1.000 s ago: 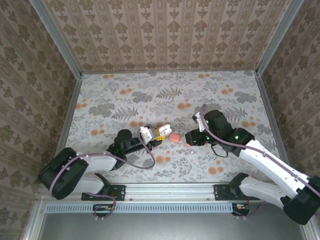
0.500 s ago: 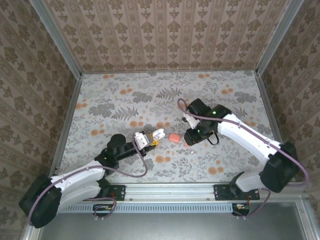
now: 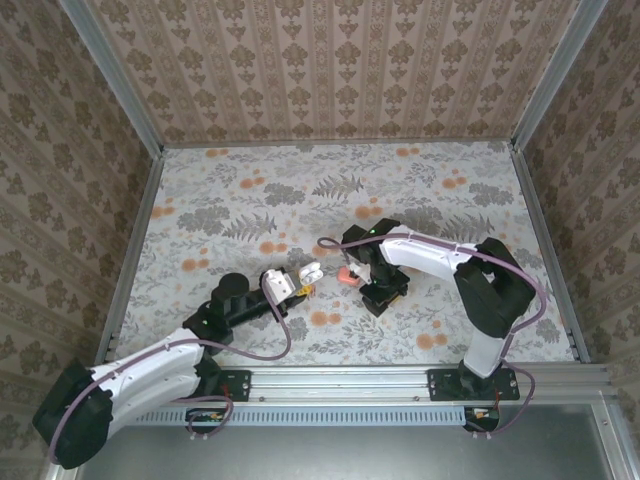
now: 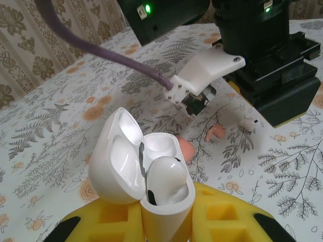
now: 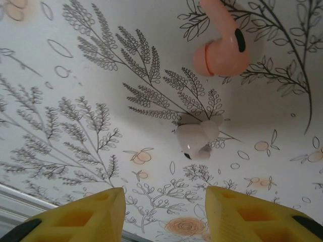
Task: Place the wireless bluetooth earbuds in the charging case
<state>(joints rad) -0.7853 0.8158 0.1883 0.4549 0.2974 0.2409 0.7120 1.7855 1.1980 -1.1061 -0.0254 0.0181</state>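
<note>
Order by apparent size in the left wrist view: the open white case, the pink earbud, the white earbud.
1. open white case, clearly largest, though nearest the camera.
2. pink earbud and white earbud: both tiny, too alike to rank.

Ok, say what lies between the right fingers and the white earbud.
Just bare floral tabletop, in the right wrist view; the pink earbud lies beyond.

A white cover [image 3: 300, 180] with grey leaves and orange flowers is lying flat on the table. A back wall [image 3: 340, 70], a left wall [image 3: 55, 220] and a right wall [image 3: 600, 190] are standing around it, all wearing brown flowery wallpaper. A silver rail [image 3: 340, 378] is running along the near edge. Soft light is falling evenly.
</note>
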